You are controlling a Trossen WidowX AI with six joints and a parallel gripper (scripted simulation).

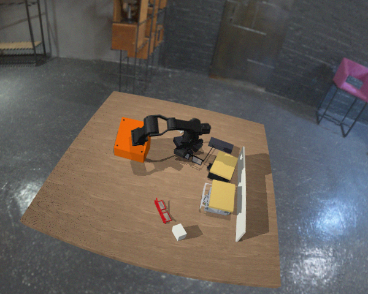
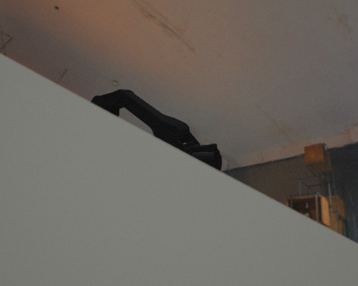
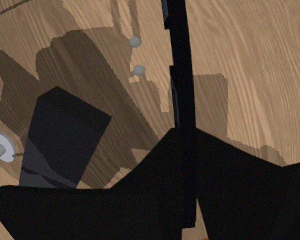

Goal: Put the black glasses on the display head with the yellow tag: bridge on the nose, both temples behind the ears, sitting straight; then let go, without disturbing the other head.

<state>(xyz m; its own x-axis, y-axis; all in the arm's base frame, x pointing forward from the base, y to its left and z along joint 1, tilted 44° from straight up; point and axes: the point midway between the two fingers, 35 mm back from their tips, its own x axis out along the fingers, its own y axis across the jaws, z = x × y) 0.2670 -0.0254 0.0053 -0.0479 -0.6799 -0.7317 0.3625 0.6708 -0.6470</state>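
Observation:
The black glasses (image 1: pixel 197 160) (image 3: pixel 182 50) are in my gripper (image 1: pixel 186 154) (image 3: pixel 182 136), which is shut on their front frame. In the wrist view the frame shows edge-on, with two small grey nose pads beside it. In the top view a thin temple reaches toward the dark slab. The glasses are off the heads, left of two yellow-topped forms. The upper yellow top (image 1: pixel 224 166) has black parts under it; the lower yellow top (image 1: pixel 222 195) has grey parts and a pale frame in front. Faces, ears and the tag cannot be told apart. The exterior view hides the glasses.
A white upright panel (image 1: pixel 241 196) stands behind the yellow-topped forms. A dark slab (image 1: pixel 220 144) lies above them. Red glasses (image 1: pixel 162 211) and a white cube (image 1: pixel 179 231) are toward the front. An orange box (image 1: pixel 130 152) is at left. The wrist view shows a dark block (image 3: pixel 67 135) and a pale disc (image 3: pixel 8 145).

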